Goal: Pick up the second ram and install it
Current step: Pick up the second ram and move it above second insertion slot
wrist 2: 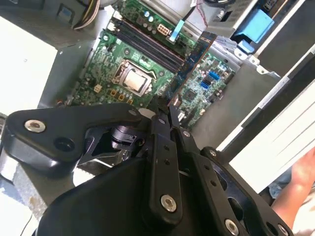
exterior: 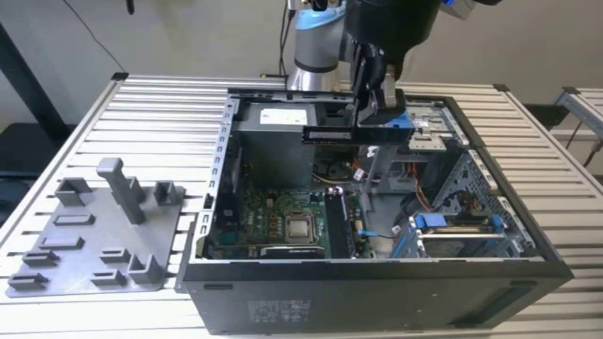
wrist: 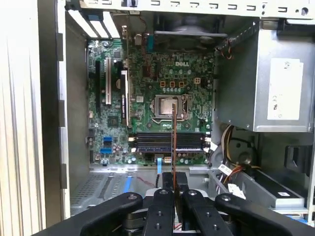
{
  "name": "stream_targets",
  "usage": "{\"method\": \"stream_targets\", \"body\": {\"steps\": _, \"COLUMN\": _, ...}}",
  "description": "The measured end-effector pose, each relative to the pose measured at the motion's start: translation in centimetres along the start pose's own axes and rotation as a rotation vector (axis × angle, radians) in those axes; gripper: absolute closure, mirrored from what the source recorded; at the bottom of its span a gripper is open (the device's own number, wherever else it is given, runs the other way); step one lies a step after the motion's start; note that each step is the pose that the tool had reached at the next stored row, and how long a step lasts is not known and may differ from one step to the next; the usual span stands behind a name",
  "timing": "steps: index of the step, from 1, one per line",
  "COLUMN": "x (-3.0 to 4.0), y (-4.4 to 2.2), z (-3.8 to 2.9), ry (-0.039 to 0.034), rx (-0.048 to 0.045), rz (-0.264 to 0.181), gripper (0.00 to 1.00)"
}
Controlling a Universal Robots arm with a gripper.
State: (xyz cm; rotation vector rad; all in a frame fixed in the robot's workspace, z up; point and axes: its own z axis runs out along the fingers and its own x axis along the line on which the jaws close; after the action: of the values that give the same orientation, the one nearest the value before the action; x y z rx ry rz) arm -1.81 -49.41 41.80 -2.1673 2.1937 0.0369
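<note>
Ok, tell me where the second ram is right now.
In the exterior view the second ram is clamped in the gripper, lying level above the open computer case, over the motherboard.

ambient light was bright and even. the slatted table (exterior: 151, 106) showed pale glare, washed out to white in the second wrist view. the case (exterior: 377, 296) interior lay in shadow. the gripper (wrist: 173, 181) holding the second ram (exterior: 330, 134) read near-black.
</note>
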Motion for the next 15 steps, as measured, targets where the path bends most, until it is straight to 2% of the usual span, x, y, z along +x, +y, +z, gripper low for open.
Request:
{"method": "stream_targets", "body": {"steps": 12, "x": -3.86, "y": 0.05, "z": 0.24, "ry": -0.0001, "rx": 0.0000, "rz": 0.000, "gripper": 0.86}}
{"method": "stream_targets", "body": {"steps": 15, "x": -4.57, "y": 0.06, "z": 0.28, "ry": 0.0001, "rx": 0.0000, "rz": 0.000, "gripper": 0.86}}
